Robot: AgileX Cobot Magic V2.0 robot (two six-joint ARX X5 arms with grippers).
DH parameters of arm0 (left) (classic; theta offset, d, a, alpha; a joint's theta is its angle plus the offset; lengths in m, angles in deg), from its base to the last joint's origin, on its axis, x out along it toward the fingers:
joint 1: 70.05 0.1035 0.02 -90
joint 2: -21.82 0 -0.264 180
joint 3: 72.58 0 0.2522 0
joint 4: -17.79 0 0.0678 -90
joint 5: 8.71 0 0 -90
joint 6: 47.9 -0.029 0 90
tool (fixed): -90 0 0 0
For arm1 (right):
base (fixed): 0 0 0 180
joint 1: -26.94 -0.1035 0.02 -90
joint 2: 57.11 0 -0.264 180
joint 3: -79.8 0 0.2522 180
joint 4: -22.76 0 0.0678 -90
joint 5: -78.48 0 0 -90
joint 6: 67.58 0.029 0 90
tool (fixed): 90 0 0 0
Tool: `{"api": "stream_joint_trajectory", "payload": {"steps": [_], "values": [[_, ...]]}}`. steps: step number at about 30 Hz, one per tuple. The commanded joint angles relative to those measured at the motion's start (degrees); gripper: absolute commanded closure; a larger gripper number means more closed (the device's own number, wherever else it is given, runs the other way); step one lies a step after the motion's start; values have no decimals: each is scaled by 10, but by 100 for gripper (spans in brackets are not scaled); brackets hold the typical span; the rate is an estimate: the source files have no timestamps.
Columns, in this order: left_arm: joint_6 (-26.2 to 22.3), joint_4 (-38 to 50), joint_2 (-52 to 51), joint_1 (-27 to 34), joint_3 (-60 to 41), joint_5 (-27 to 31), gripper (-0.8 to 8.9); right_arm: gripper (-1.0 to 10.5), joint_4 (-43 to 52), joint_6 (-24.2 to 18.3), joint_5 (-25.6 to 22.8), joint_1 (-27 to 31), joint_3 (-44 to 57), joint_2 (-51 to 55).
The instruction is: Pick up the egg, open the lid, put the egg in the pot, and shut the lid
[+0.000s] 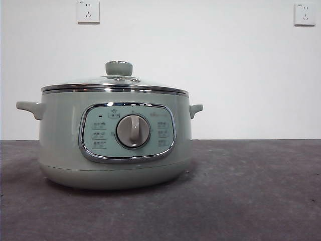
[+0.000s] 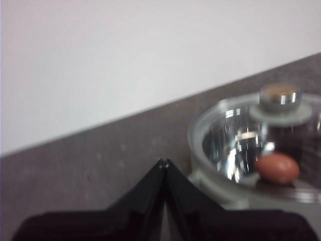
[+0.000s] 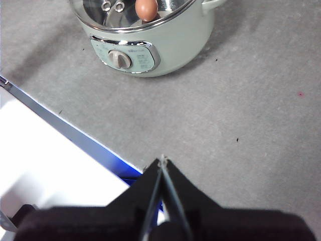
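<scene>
The pale green pot (image 1: 60,145) stands on the grey table, its dial facing the front camera. The glass lid (image 1: 115,84) sits closed on it, green knob on top. The egg is hidden in the front view. Through the glass, the reddish-brown egg (image 2: 277,168) lies inside the pot (image 2: 200,178), under the lid (image 2: 278,98). It also shows in the right wrist view (image 3: 146,8), under the lid (image 3: 95,12) of the pot (image 3: 170,45). My left gripper (image 2: 163,163) is shut and empty beside the pot. My right gripper (image 3: 162,159) is shut and empty, well away from the pot.
Two wall sockets (image 1: 88,11) (image 1: 304,14) sit on the white wall behind. A white surface with a blue and metal edge (image 3: 60,125) lies beside the grey table top (image 3: 251,100) near my right gripper.
</scene>
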Motion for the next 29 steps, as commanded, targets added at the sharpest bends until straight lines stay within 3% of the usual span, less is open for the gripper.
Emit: {"api": "stream_joint_trajectory", "payload": {"steps": [1, 13, 18, 29], "values": [[21, 15, -33, 2, -54, 3, 817, 945, 2, 6, -1, -1, 5, 0], [74, 6, -171, 2, -179, 44, 817, 946, 2, 6, -1, -1, 5, 0], [81, -34, -169, 2, -182, 47, 817, 945, 2, 6, -1, -1, 5, -1], [80, -30, -159, 2, -182, 44, 817, 946, 2, 6, -22, -1, 5, -1]]}}
